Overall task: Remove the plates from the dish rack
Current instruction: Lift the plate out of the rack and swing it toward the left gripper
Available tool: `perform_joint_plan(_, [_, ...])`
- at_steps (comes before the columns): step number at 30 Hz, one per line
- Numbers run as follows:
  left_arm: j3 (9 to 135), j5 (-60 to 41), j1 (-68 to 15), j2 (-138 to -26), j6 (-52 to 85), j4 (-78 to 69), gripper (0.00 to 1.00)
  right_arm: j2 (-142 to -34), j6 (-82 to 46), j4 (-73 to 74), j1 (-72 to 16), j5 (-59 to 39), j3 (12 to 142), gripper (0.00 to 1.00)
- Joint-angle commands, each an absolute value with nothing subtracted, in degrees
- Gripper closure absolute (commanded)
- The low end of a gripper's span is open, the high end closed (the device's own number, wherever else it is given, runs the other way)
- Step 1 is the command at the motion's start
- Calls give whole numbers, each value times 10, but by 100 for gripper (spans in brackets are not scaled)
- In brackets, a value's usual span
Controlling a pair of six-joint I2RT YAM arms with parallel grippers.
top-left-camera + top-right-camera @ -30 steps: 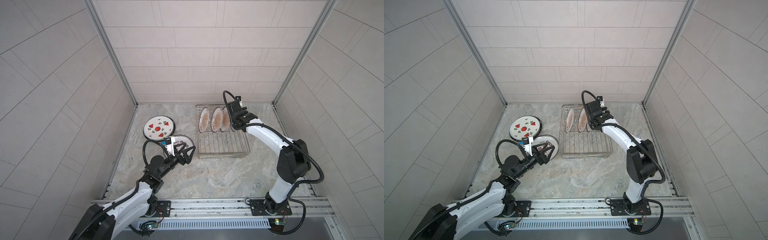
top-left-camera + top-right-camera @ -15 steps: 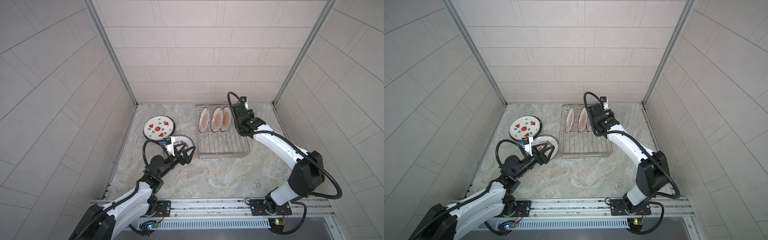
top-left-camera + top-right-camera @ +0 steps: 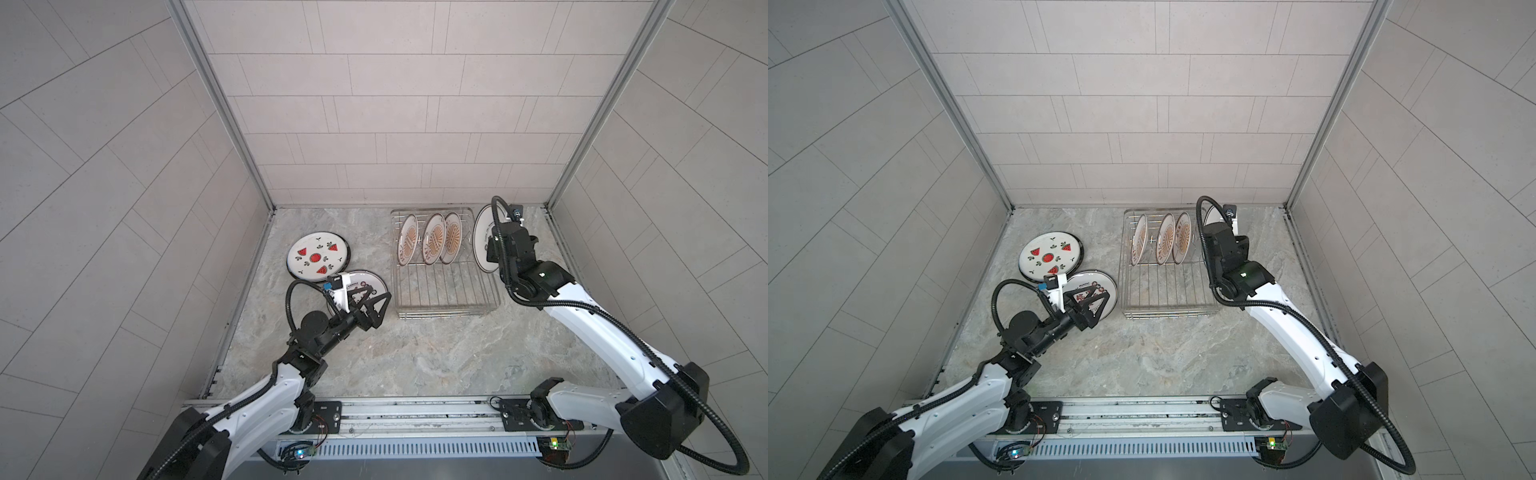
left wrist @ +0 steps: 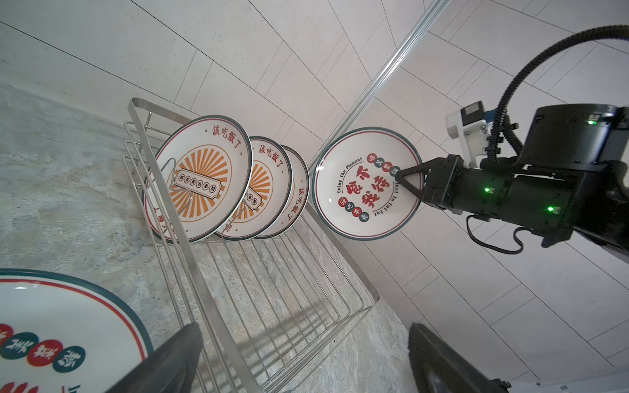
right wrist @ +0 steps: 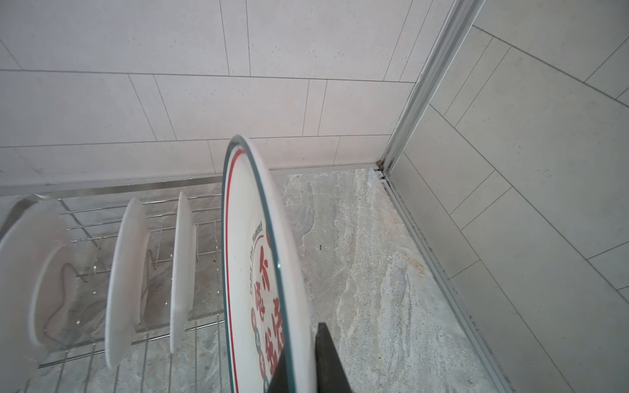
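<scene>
The silver wire dish rack holds three orange-sunburst plates upright at its far end. Just off the rack's right side, my right gripper is shut on the rim of an upright red-character plate, held above the table. My left gripper is open and empty, over another red-character plate lying flat. A watermelon plate lies beside that one.
The right wall and its metal corner post stand close to the held plate. Bare marble table stretches in front of the rack and between the two arms.
My right arm has carried the red-character plate out of the rack's right end, rightward past its side. The left arm has stayed put.
</scene>
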State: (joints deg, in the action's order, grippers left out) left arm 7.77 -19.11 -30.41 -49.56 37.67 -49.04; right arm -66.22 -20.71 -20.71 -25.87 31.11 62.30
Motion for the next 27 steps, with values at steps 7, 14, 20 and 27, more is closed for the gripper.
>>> perform_joint_plan(7, [69, -197, -307, -490, 379, -514, 0, -532, -246, -152, -260, 186, 562, 98])
perform_joint_plan(14, [61, -208, -308, -490, 381, -539, 0, -528, -274, -117, -259, 44, 542, 98])
perform_joint_plan(20, [62, -216, -308, -503, 392, -550, 0, -553, -315, -55, -260, -65, 527, 98])
perform_joint_plan(27, [70, -187, -308, -523, 447, -529, 0, -593, -346, 0, -287, -103, 512, 98])
